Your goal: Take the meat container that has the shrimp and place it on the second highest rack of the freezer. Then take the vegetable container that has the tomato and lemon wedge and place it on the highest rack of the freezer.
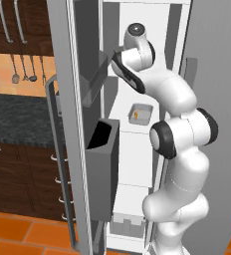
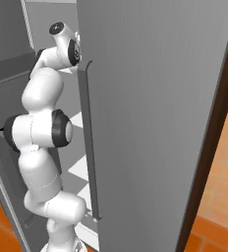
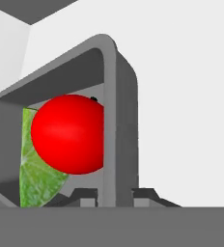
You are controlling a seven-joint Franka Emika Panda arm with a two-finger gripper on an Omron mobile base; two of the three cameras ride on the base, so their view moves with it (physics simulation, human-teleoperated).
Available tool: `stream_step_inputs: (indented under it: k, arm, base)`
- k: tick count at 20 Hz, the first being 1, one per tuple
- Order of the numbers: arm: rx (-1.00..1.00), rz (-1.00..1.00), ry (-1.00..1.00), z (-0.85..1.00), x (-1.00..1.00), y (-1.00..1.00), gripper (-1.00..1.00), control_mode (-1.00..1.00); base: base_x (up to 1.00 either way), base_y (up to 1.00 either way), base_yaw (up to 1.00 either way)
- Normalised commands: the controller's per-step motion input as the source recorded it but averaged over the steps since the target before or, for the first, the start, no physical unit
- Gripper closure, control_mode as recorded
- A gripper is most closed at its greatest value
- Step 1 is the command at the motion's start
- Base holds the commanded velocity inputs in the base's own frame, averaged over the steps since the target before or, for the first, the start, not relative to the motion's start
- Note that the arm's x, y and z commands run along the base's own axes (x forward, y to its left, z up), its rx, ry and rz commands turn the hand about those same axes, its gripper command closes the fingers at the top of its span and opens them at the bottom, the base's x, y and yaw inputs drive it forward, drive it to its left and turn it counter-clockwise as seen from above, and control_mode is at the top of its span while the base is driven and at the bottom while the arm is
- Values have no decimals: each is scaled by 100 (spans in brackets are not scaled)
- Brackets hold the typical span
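Grey tray, hand view: the vegetable container (image 3: 111, 96) stands straight ahead of the gripper (image 3: 114, 194), its near wall rising between the two fingertips.
Gripper state, hand view: the tips sit close either side of that wall; whether they pinch it or have just let go, I cannot tell.
Contents, hand view: the tomato (image 3: 68, 134), glossy red with a dark stem spot, lies inside against the wall; the lemon wedge (image 3: 36, 176), green and flat, lies beside and partly behind the tomato.
Setting, hand view: white freezer interior all round the container.
Left base view: the freezer (image 1: 62, 74) stands open; the arm reaches high into it, well above the meat container (image 1: 140, 113), which rests on a white rack with the orange shrimp (image 1: 136, 115) in it.
Right base view: the arm goes in behind the grey door, high up beside the door handle (image 2: 89, 142).
Judgement: the shrimp step looks done; the vegetable container seems at or near the highest rack.
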Motion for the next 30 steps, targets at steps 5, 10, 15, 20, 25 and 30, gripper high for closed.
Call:
stream_step_inputs:
  k: [5,10,15,20,25,30]
  arm:
    - [0,1,-1,0,0,0,100,-100]
    - [0,0,0,0,0,0,-100,-100]
    - [0,0,0,0,0,0,-100,-100]
    - [0,0,0,0,-6,0,-100,-100]
    - [1,0,-17,-1,-69,-10,-100,-100]
    - [3,0,-19,0,-82,-23,-100,-100]
  base:
    - [0,0,0]
    - [0,0,0]
    - [0,0,0]
    - [0,0,0]
    - [0,0,0]
    - [0,0,0]
